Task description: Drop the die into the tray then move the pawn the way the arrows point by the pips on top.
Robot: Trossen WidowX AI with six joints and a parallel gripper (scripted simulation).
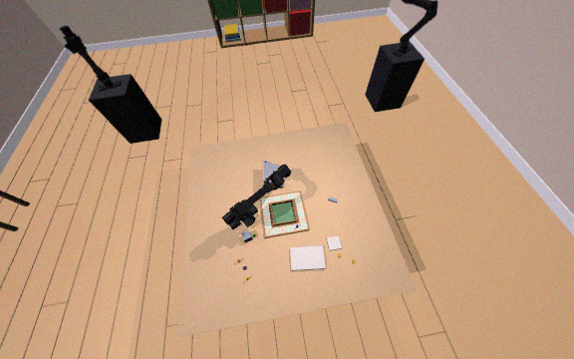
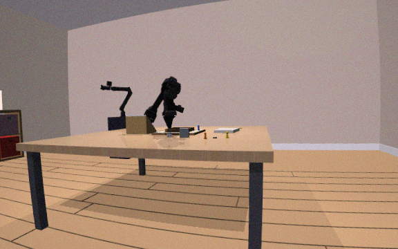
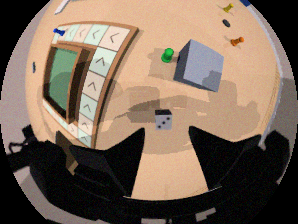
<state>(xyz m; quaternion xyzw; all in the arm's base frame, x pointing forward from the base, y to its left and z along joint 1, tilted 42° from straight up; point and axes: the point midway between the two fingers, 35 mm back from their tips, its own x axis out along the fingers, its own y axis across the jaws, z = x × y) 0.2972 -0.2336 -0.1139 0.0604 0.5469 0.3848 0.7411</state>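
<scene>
A white die [image 3: 163, 120] [image 2: 169, 135] lies on the table beside the board, three dark pips on the face towards the wrist camera. My gripper [image 3: 167, 130] [image 2: 168, 127] points down, partly open and empty, its fingertips above the die and to either side of it in the wrist view. The board [image 3: 92, 86] [image 1: 303, 209] has pale squares with arrows around a dice tray [image 3: 60, 75] [image 1: 283, 212] with a green floor; no die shows in it. A blue pawn [image 3: 59, 32] [image 1: 297, 226] [image 2: 198, 127] stands on a square of the ring.
A grey box [image 3: 202, 65] [image 2: 184, 133] stands near the die, with a green pawn [image 3: 167, 55] [image 1: 254, 235] beside it. An orange pawn [image 3: 237, 41] [image 2: 205, 135], a yellow pawn [image 3: 228, 8] [image 2: 226, 135] and a dark disc [image 3: 226, 23] lie further off. A white slab [image 1: 307, 258] lies beyond the board.
</scene>
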